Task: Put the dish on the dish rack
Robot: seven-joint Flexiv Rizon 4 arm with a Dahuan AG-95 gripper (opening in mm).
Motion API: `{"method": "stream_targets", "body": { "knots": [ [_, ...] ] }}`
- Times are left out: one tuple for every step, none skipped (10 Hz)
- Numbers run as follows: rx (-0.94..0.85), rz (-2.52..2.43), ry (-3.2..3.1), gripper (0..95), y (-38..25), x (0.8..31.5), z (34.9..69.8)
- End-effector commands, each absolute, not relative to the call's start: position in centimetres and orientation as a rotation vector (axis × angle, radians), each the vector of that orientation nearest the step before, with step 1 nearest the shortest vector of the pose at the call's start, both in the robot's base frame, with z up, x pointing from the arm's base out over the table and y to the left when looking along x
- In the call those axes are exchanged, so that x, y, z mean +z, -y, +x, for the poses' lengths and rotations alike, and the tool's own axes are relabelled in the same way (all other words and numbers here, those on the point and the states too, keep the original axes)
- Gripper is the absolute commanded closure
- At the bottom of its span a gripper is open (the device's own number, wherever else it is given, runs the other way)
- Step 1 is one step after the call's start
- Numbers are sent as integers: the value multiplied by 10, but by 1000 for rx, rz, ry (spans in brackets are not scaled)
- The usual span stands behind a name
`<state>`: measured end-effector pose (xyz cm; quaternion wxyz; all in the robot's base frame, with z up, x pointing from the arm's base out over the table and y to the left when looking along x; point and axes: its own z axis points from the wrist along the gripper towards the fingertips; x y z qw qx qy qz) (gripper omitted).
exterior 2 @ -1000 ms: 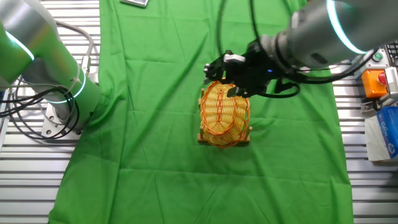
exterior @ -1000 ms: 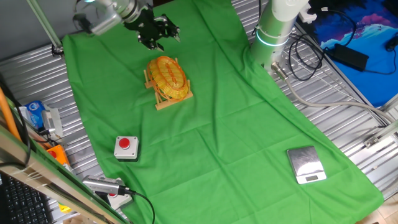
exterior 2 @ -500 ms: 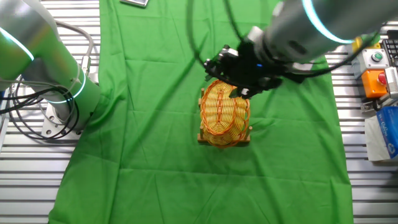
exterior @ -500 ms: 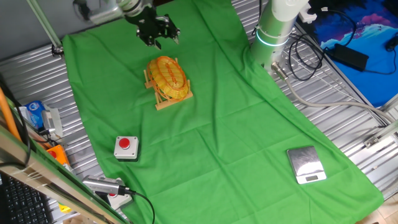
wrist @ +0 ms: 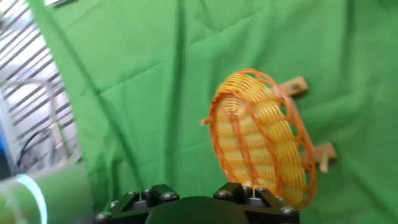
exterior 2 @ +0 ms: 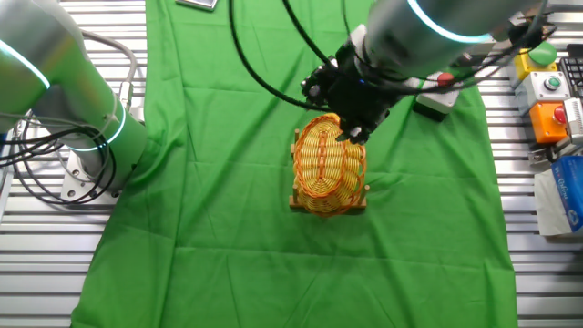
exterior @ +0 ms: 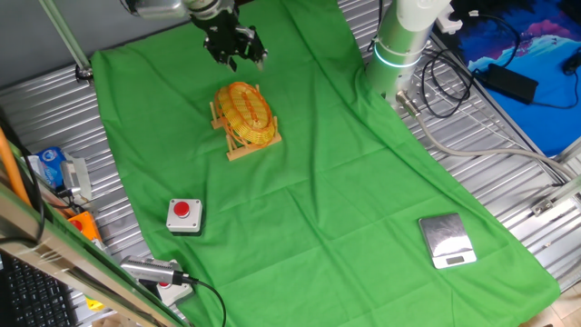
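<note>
Dish (exterior: 245, 113) sits on edge in the dish rack (exterior: 252, 147), mid green counter (exterior: 363, 200). Claw (exterior: 235, 47) holds nothing, just above and behind dish top; fingers about half open. Dish's long axis crosses rack rails.

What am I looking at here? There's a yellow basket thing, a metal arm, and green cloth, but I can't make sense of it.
It is a robot arm working at a table covered by a green cloth. Two pictures come from fixed cameras on different sides; the third comes from a camera on the arm's own hand. The black tool at the arm's tip is its two-finger grasping part; it hangs above the cloth and holds nothing, with its fingers about half open. The yellow woven dish leans tilted in a small wooden dish rack. Also on the cloth: a red push button and a small silver scale.
</note>
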<state>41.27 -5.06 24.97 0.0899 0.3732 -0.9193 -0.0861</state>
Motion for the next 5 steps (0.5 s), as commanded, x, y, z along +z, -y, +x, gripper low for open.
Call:
{"method": "stream_targets", "body": {
  "knots": [
    [-110, 801, 2893, 380, 48, 255, 410],
    [-98, 768, 2898, 380, 48, 256, 410],
    [-77, 713, 2914, 380, 48, 256, 409],
    [-71, 713, 2932, 380, 51, 257, 409],
    [-69, 716, 2954, 380, 57, 259, 409]
  ]
}}
